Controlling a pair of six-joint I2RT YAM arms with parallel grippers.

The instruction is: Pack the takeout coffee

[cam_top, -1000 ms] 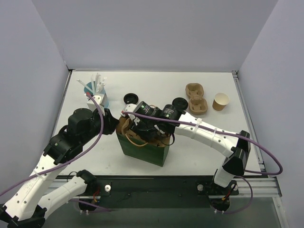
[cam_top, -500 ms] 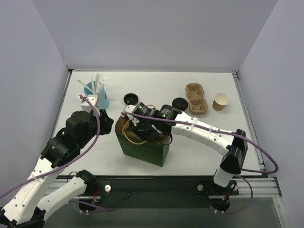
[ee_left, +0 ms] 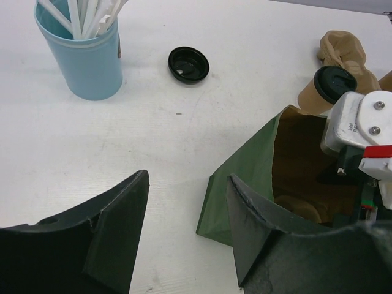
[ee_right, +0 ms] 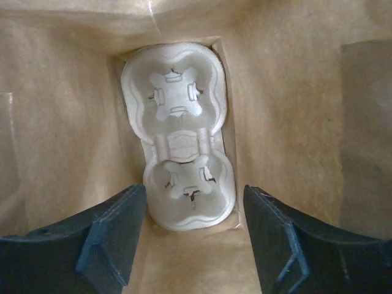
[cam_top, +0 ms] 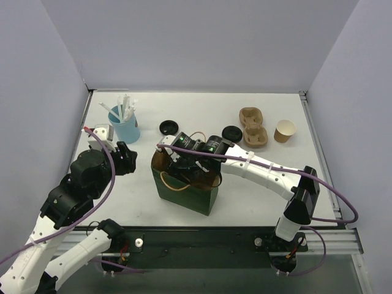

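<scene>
Green bag point(cam_top: 187, 195) hides right pincer point(ee_right: 193, 191) tips fm above.

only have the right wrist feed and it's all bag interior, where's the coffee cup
Observer: A lidded cup stands on the table just behind the bag, beside a second carrier.
Operator: is the left arm holding the bag
Observer: No. The left gripper is open, off the bag's left side, not touching it.
Operator: any other cups out there
Observer: One open cup, no lid, stands right of that carrier.
</scene>
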